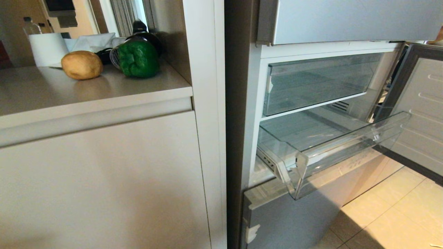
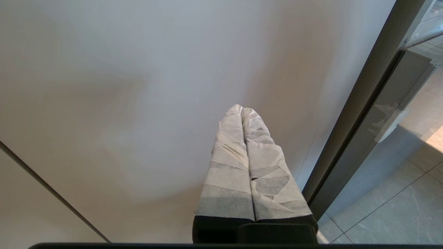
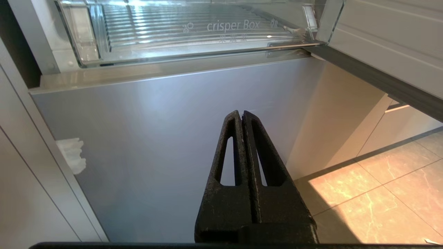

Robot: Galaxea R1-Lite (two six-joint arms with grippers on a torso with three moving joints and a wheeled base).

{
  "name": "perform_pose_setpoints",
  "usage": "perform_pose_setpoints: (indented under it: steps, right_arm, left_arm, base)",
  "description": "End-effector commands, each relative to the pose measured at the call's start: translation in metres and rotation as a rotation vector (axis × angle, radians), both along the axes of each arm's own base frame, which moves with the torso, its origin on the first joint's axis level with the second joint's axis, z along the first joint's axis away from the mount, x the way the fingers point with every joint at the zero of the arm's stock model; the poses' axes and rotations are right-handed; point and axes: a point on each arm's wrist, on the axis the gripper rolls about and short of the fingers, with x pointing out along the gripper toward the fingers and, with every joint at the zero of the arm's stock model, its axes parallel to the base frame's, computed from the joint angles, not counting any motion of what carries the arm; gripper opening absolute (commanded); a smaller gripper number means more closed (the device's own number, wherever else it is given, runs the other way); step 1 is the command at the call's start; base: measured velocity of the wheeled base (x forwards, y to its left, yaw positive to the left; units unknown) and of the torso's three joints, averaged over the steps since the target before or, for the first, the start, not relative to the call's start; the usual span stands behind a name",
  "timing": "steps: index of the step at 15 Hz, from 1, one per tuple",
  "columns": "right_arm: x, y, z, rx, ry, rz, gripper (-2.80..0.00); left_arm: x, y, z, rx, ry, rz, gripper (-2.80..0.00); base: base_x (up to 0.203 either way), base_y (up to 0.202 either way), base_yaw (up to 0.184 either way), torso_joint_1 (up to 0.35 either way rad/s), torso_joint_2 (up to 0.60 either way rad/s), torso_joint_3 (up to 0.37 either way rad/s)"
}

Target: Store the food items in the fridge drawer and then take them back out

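The two food items lie on the beige counter (image 1: 52,93) at the left: a tan potato (image 1: 82,64) and, beside it, a glossy green pepper (image 1: 137,58). To the right, the fridge drawer compartment stands open, its door (image 1: 420,103) swung out to the right. Its clear crisper box (image 1: 300,162), also seen from below (image 3: 207,27), is pulled forward and looks empty. My left gripper (image 2: 241,108), fingers wrapped in white tape, is shut in front of the plain cabinet face. My right gripper (image 3: 241,112) is shut and empty, low before the grey panel (image 3: 166,138) under the box. Neither arm shows in the head view.
A white paper roll (image 1: 47,48) and a dark appliance (image 1: 145,33) stand behind the food. A white upright (image 1: 204,121) separates cabinet and fridge. A clear upper bin (image 1: 318,83) sits above the crisper box. Tiled floor (image 1: 398,207) lies at the lower right.
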Motion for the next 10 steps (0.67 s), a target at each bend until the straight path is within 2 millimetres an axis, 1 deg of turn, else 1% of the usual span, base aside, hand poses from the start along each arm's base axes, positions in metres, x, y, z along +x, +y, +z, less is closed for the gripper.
perform_pose_setpoints:
  steps: [1,4,5,7,10]
  right_arm:
    - [0.002,0.0,-0.0085,0.005,0.024,-0.002,-2.8]
    - [0.0021,0.0,-0.0085,0.004,0.025,0.001,-2.8]
    - [0.002,0.0,-0.0087,0.005,0.025,-0.002,-2.8]
    - [0.0021,0.0,-0.0087,0.005,0.027,0.0,-2.8]
    - [0.002,0.0,-0.0086,0.005,0.025,0.001,-2.8]
  left_arm:
    - [0.0001,0.0,0.0,0.0,0.002,0.001,-2.8]
    - [0.0001,0.0,0.0,0.0,0.002,0.001,-2.8]
    - [0.0001,0.0,0.0,0.0,0.002,0.001,-2.8]
    - [0.0001,0.0,0.0,0.0,0.002,0.001,-2.8]
    - [0.0001,0.0,0.0,0.0,0.002,0.001,-2.8]
  base:
    - [0.0,0.0,0.0,0.0,0.0,0.0]
    - [0.0,0.0,0.0,0.0,0.0,0.0]
    - [0.0,0.0,0.0,0.07,-0.16,-0.112]
    - [0.0,0.0,0.0,0.16,-0.38,-0.228]
    - [0.0,0.0,0.0,0.215,-0.51,-0.301]
